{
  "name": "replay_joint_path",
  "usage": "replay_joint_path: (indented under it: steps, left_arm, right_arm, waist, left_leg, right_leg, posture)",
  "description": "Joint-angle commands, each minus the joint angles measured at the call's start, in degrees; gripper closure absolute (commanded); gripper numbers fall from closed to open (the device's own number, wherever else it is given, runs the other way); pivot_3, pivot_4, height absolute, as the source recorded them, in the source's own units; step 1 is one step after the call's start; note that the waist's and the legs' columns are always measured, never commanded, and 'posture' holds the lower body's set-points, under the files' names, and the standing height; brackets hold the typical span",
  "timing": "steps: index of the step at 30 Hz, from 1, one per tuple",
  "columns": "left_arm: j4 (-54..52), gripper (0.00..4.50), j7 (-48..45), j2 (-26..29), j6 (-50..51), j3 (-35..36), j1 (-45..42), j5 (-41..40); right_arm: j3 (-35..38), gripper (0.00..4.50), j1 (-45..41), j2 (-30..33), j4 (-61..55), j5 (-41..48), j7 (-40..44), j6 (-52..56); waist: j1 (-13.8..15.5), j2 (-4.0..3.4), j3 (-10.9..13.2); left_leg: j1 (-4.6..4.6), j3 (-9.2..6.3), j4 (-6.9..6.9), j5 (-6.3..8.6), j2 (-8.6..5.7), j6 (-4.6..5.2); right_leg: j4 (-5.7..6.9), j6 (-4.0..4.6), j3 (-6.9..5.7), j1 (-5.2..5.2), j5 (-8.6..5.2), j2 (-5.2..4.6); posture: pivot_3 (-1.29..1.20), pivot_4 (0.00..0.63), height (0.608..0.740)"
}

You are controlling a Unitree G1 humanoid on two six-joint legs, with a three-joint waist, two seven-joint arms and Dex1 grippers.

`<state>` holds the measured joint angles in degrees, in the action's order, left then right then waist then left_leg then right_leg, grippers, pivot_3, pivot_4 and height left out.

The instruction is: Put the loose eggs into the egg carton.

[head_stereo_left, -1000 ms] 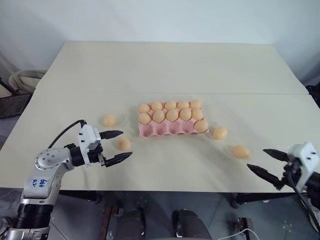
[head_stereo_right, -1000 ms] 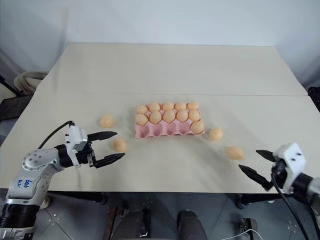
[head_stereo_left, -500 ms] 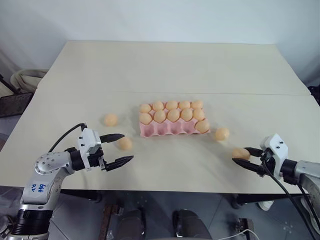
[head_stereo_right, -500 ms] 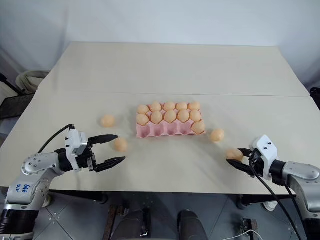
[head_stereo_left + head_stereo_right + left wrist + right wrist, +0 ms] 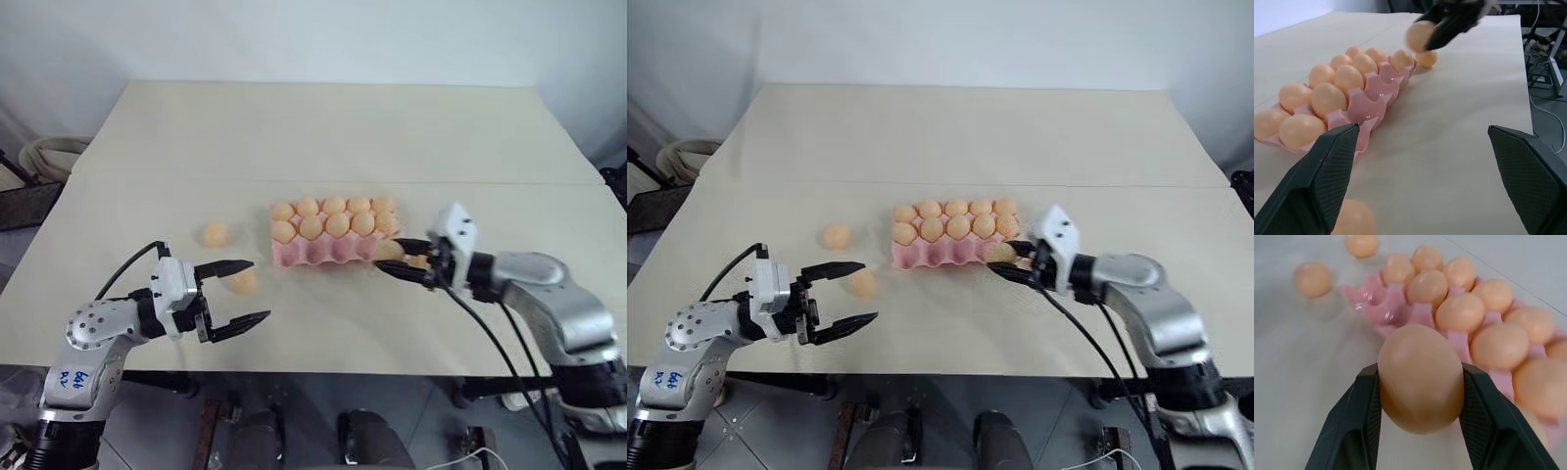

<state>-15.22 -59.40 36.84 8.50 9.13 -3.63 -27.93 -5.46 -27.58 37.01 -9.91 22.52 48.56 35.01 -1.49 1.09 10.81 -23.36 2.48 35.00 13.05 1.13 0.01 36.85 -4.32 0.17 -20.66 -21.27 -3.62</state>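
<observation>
The pink egg carton (image 5: 315,258) lies mid-table, its two back rows full of pale-orange eggs and its front row of cups bare but for an egg at the right end. My right gripper (image 5: 390,255) is shut on one loose egg (image 5: 1420,377) and holds it well above the table at the carton's front right corner. Another loose egg (image 5: 1426,58) rests on the table right behind that hand. Two more loose eggs lie left of the carton, one (image 5: 215,234) farther back and one (image 5: 242,282) nearer. My left gripper (image 5: 257,290) stands open, level, just in front of the nearer egg.
The table's front edge (image 5: 323,372) runs close below both hands. A seam (image 5: 294,180) crosses the tabletop behind the carton. A coiled hose (image 5: 44,157) lies on the floor past the left edge.
My right gripper shut on the egg lying at the front right and carried it left to the carton's front right corner. The left gripper moved slightly right and up, still open.
</observation>
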Motion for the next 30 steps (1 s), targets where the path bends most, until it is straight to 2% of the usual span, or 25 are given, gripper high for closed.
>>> replay_joint_path:
  steps: [1, 2, 5, 7, 10, 13, 17, 23, 27, 30]
  left_arm:
    - [-1.9, 0.0, 0.7, 0.4, -0.4, 0.4, 0.4, -0.2]
    - [-2.2, 0.0, 1.1, 0.2, -0.2, 0.4, 0.7, -0.2]
    - [-3.1, 0.0, 1.8, 0.0, 0.0, 0.0, 1.8, -0.1]
    - [-3.3, 0.0, 2.2, 0.0, 0.0, 0.0, 2.2, -0.3]
    - [-3.1, 0.0, 2.4, 0.1, 0.3, -0.2, 2.2, -0.5]
    - [-2.6, 0.0, 2.3, -0.2, 0.3, -1.1, 1.6, -0.4]
    - [-1.7, 0.0, 1.8, -0.6, 0.2, -2.6, 0.1, -0.2]
    - [2.0, 0.0, 0.7, -1.2, 0.4, -4.9, -4.7, 0.0]
    - [4.3, 0.0, -0.2, -1.5, 0.2, -6.3, -7.3, 0.3]
    - [4.7, 0.0, -0.6, -1.4, 0.1, -6.3, -7.9, 0.2]
  right_arm:
    - [-3.3, 2.43, -3.2, -1.7, 5.0, -4.3, -0.8, -2.1]
    - [-3.4, 2.43, -4.3, -2.8, 6.9, -5.0, -1.8, -2.1]
    - [-3.3, 1.81, -6.0, -4.3, 11.0, -6.9, -3.1, -3.2]
    - [-2.7, 1.21, -5.9, -4.1, 11.5, -7.5, -2.8, -4.5]
    - [-0.1, 0.07, -4.3, -2.0, 8.1, -5.7, -0.6, -4.8]
    - [4.9, 0.03, 0.6, 0.6, 0.8, -0.4, 4.1, -5.9]
    - [15.6, 0.03, 13.4, 5.1, -5.8, 3.4, 5.9, -7.0]
    - [30.1, 0.03, 29.7, 6.3, -4.8, 2.0, 3.7, -12.8]
    - [33.5, 0.03, 33.3, 4.7, -2.8, 1.6, 0.7, -14.6]
    - [32.2, 0.03, 33.4, 4.5, -2.8, 1.3, 0.1, -15.1]
  waist:
    - [-0.1, 0.0, 0.0]
    - [-0.2, 0.0, 0.0]
    - [-0.3, 0.0, 0.0]
    - [-0.3, 0.0, 0.0]
    - [-0.1, 0.0, 0.0]
    - [0.0, 0.0, 0.0]
    - [0.0, 0.0, 0.0]
    - [-0.1, 0.0, 0.0]
    - [-0.6, 0.0, 0.0]
    - [-0.6, 0.0, 0.0]
  left_leg:
    - [-0.04, -0.01, 0.01, 0.0, 0.0, 0.1]
    - [-0.06, 0.0, 0.01, 0.04, 0.0, 0.14]
    - [-0.08, 0.02, 0.01, 0.12, -0.01, 0.21]
    - [-0.08, 0.03, 0.0, 0.13, 0.0, 0.21]
    - [-0.08, 0.02, 0.03, 0.12, 0.0, 0.23]
    - [-0.08, 0.02, 0.07, 0.1, -0.01, 0.25]
    - [-0.06, 0.01, 0.05, 0.13, -0.01, 0.26]
    - [0.02, 0.05, 0.06, 0.1, -0.01, 0.27]
    - [0.23, 0.18, 0.07, 0.01, 0.01, 0.24]
    - [0.27, 0.19, 0.06, -0.12, 0.01, 0.17]
  right_leg:
    - [-0.02, 0.0, -0.01, -0.02, 0.0, 0.0]
    - [-0.07, 0.0, 0.0, -0.03, 0.0, 0.0]
    - [-0.08, -0.01, 0.0, -0.04, -0.01, 0.01]
    - [-0.06, -0.02, -0.02, -0.04, -0.01, 0.01]
    - [-0.02, -0.03, -0.05, -0.02, -0.02, 0.02]
    - [-0.02, -0.03, -0.05, 0.02, -0.02, 0.0]
    - [-0.14, -0.06, -0.06, 0.1, -0.02, 0.0]
    - [-0.12, -0.08, -0.01, 0.2, -0.02, 0.04]
    - [0.1, -0.09, 0.13, 0.25, -0.02, 0.11]
    - [0.21, -0.08, 0.15, 0.23, -0.01, 0.11]
  posture:
    - [0.0, 0.15, 0.74]
    - [0.0, 0.15, 0.74]
    - [0.0, 0.15, 0.74]
    - [0.0, 0.15, 0.74]
    - [0.0, 0.15, 0.74]
    - [0.0, 0.15, 0.74]
    - [0.0, 0.15, 0.74]
    - [0.0, 0.15, 0.74]
    - [0.0, 0.15, 0.74]
    - [0.0, 0.15, 0.74]
